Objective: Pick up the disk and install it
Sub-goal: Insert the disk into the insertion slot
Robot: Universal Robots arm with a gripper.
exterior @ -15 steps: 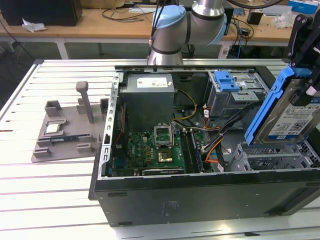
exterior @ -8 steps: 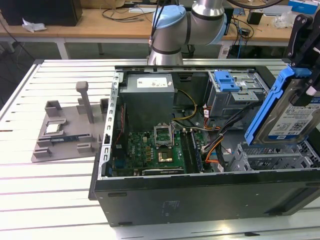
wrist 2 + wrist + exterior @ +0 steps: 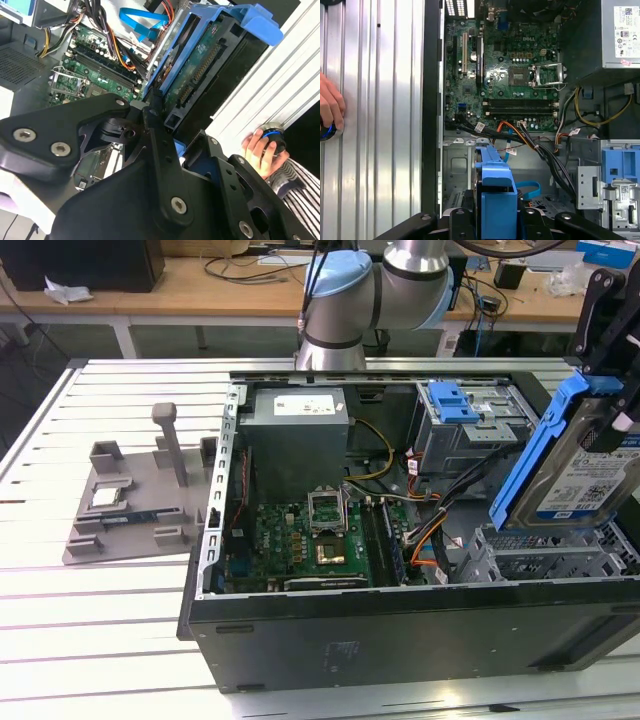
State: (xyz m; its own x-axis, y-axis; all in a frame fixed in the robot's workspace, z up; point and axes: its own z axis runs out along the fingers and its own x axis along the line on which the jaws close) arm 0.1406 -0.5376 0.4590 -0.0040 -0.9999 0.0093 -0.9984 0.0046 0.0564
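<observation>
Slatted metal surface (image 3: 100,640) carried an open black computer case (image 3: 400,640), with its green motherboard (image 3: 300,540) and grey power supply (image 3: 298,435) exposed. Pick-up looked done: the gripper (image 3: 608,375) had its black fingers (image 3: 462,222) clamped on the blue plastic bracket of the disk (image 3: 585,465). The disk was held tilted in the air over the case corner at the exterior view's right. Install looked not yet done: the disk hung above a bare metal bay (image 3: 540,555), not seated. Disk was a flat silver rectangle with a white-and-blue label; its circuit-board underside showed in the second wrist view. Orange and black cables (image 3: 425,535) looped beside the bay. A grey plastic jig (image 3: 130,500) sat near the opposite edge. A person's hand (image 3: 262,147) lay on the surface beside the case.
</observation>
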